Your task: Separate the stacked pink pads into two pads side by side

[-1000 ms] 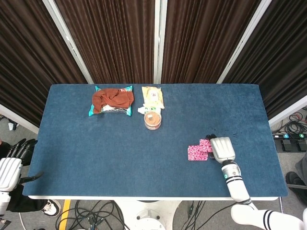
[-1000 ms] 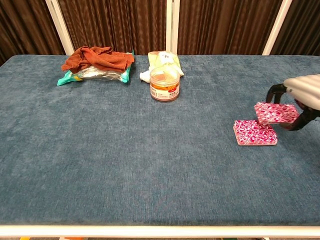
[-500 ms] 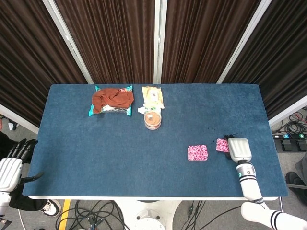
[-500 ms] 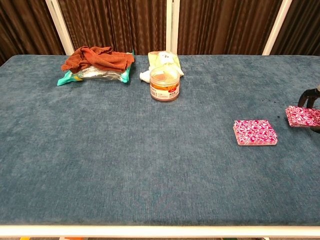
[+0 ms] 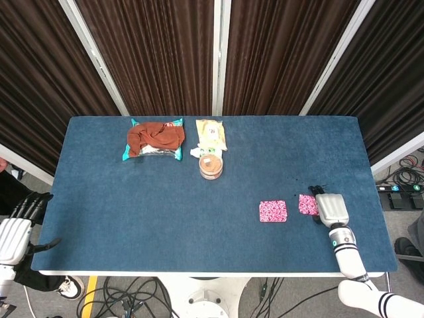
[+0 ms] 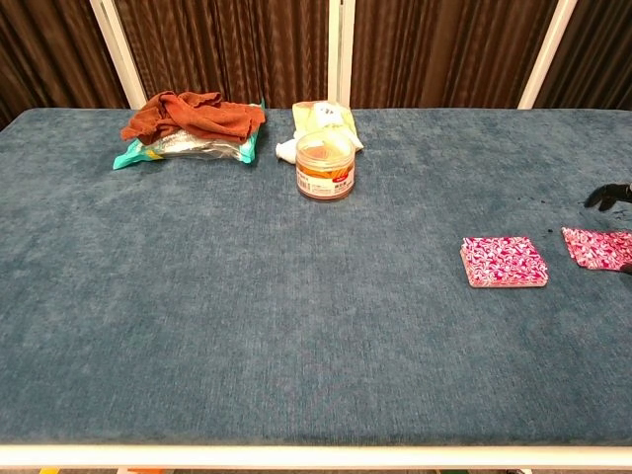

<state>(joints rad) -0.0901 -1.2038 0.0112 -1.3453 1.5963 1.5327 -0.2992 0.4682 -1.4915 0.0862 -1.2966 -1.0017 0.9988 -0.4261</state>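
1. Now flat on the blue table [image 5: 165, 212]: one pink pad [image 5: 273, 211], second pink pad [image 5: 307, 204] just beside it, apart
2. Right hand [image 5: 331, 209] over second pad's outer edge; grip impossible to tell
3. Left hand [image 5: 13, 232] off the table's corner, fingers spread, holding nothing

The right hand [image 5: 330, 208] has a pale grey, boxy back and black fingers [image 6: 610, 194]; its white wrist bears a teal ring marking and black bands. At eight o'clock, the left hand [image 5: 14, 232] looks alike: white shell, black fingers.
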